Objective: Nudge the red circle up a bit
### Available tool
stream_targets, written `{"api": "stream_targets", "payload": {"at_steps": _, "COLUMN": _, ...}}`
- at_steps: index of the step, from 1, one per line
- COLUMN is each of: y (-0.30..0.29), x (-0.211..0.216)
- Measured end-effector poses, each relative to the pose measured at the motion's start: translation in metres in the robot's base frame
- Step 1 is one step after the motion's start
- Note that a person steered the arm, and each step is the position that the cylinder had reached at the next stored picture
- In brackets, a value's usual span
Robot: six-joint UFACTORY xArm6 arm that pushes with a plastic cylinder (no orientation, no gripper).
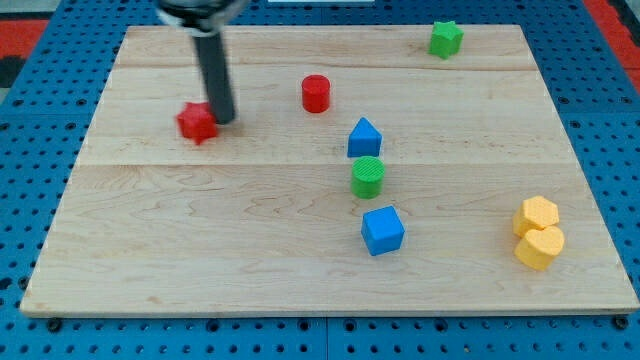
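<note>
The red circle (316,93) is a short red cylinder standing in the upper middle of the wooden board (200,240). My tip (223,121) is well to the left of it, touching the right side of a red star-shaped block (197,122). The dark rod rises from the tip to the view's top. There is open board between my tip and the red circle.
A green star (446,38) sits at the top right. A blue house-shaped block (364,138), a green cylinder (367,176) and a blue cube (382,230) line up below and right of the red circle. Two yellow blocks (538,231) sit at the right edge.
</note>
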State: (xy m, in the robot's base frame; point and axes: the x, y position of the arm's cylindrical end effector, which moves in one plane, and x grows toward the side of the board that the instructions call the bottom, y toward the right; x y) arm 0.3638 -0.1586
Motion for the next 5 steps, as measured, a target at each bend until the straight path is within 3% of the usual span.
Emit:
{"api": "stream_targets", "payload": {"at_steps": 1, "y": -0.048, "x": -0.001}}
{"api": "stream_targets", "payload": {"at_steps": 4, "y": 0.160, "x": 0.011}}
{"api": "stream_targets", "payload": {"at_steps": 5, "y": 0.162, "x": -0.034}}
